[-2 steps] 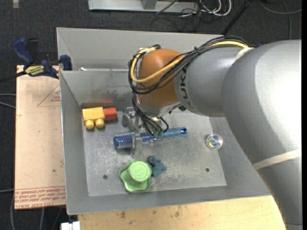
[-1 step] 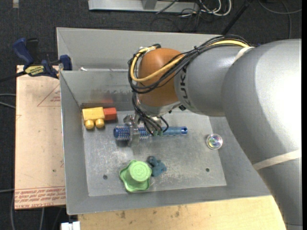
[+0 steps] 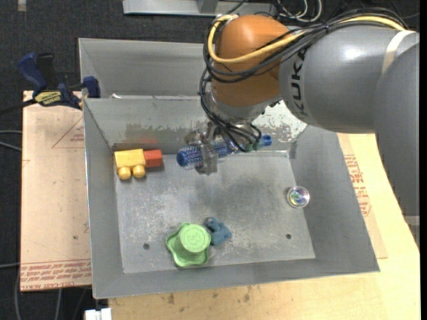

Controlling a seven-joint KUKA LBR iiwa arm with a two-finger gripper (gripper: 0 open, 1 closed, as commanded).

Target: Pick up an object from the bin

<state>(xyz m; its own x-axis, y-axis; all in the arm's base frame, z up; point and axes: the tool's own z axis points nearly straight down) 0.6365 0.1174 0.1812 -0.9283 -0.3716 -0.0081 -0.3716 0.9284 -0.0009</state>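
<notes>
Grey metal bin (image 3: 253, 205), contents listed from the left. Item one: yellow block (image 3: 129, 157), at the far left of the floor near the foot of the back wall. Two yellow balls (image 3: 132, 172) sit touching its front edge. Item two: red block (image 3: 154, 159), touching the yellow block's right end. Item three: green lid (image 3: 189, 245), round with a scalloped rim, lying flat near the front wall, left of centre. Item four: blue roller (image 3: 189, 157), a long ridged cylinder lying on its side at mid-back of the floor, its middle meeting the fingers (image 3: 208, 160). The fingers hang low over the floor, over the roller and touching or nearly touching it. How wide they stand, and whether the roller lies between them, cannot be told. Item five: blue piece (image 3: 217, 231), small and irregular, touching the lid's right side. Item six: marble (image 3: 297, 197), shiny, alone at the right of the floor, well apart from the rest. The arm (image 3: 353, 72) with its orange cover (image 3: 247, 45) reaches in from the right.
</notes>
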